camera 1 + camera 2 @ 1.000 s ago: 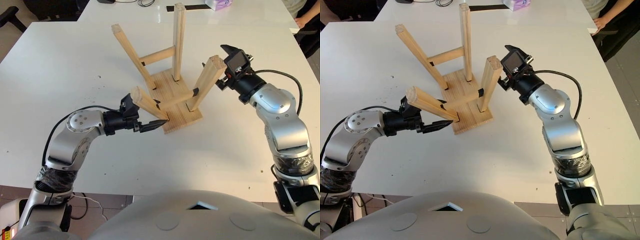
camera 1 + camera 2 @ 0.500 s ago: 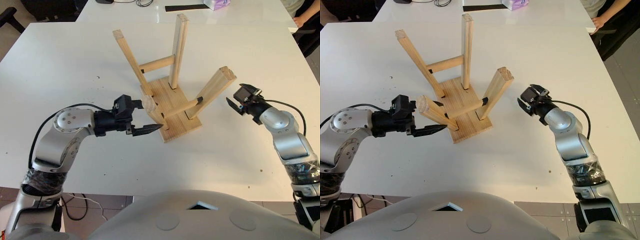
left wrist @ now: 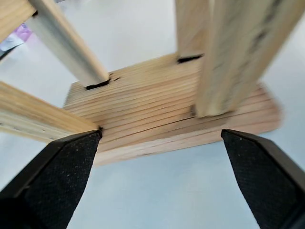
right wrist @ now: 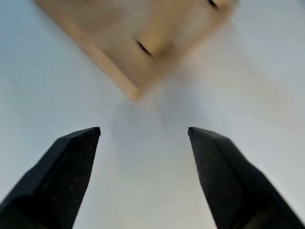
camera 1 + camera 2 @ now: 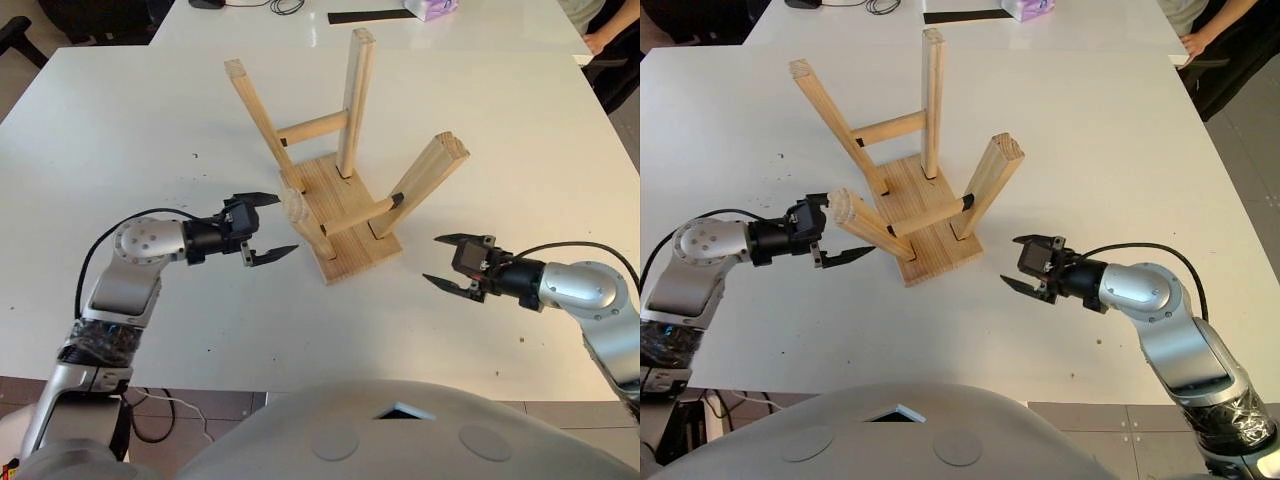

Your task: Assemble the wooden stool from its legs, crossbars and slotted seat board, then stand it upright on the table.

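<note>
Middle of table (image 5: pixel 150 110): stool (image 5: pixel 340 130) inverted, seat board (image 5: pixel 350 255) flat down, legs up. Beside nearest leg (image 5: pixel 308 228): left gripper (image 5: pixel 287 223), fingers spread, seemingly not touching. Toward near right edge: right gripper (image 5: pixel 432 258), partly open, apart from stool.

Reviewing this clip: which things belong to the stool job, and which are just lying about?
Job: upturned wooden stool with seat board, legs, crossbars; left gripper, right gripper, both open.
Lying about: black strip, purple pack, cables.
</note>
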Robot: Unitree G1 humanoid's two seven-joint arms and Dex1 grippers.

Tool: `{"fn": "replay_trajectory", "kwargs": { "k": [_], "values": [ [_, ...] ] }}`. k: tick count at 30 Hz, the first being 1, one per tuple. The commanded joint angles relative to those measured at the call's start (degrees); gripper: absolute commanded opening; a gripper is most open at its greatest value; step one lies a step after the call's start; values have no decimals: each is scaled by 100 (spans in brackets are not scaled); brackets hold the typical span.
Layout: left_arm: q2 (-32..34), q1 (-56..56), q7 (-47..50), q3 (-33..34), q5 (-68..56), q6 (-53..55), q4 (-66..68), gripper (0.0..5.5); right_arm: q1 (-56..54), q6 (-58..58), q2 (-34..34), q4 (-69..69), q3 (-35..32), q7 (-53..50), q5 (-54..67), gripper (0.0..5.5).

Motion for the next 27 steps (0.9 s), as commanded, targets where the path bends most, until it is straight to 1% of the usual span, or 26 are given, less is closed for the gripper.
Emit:
{"fn": "replay_trajectory", "kwargs": {
  "k": [1, 4, 6, 12, 15, 18, 20, 27],
  "values": [
    [-331, -37, 86, -297, 80, -123, -231, 465, -104, 47, 105, 28, 614, 15, -206, 343],
    [-395, 78, 65, -616, 422, -443, -216, 465, -215, 55, 371, 210, 1033, -155, -386, 343],
    [-385, 166, 39, -823, 617, -658, -146, 465, -341, 98, 627, 444, 1126, -366, -477, 343],
    [-695, 403, 1, -1359, 485, -421, -661, 465, -982, 71, 1368, 1660, 881, -1330, -778, 343],
    [-922, 314, 93, -1509, 430, -254, -740, 465, -1273, -28, 1583, 2113, 773, -1612, -824, 343],
    [-1136, 150, 257, -1528, 416, -119, -734, 465, -1426, -160, 1689, 2449, 730, -1808, -908, 343],
    [-1196, 165, 417, -1407, 392, -13, -793, 465, -1435, -214, 1715, 2532, 717, -1880, -934, 343],
    [-941, 631, 551, -1124, 150, 255, -1354, 465, -1019, -274, 1595, 2374, 607, -1963, -942, 343]
  ]
}}
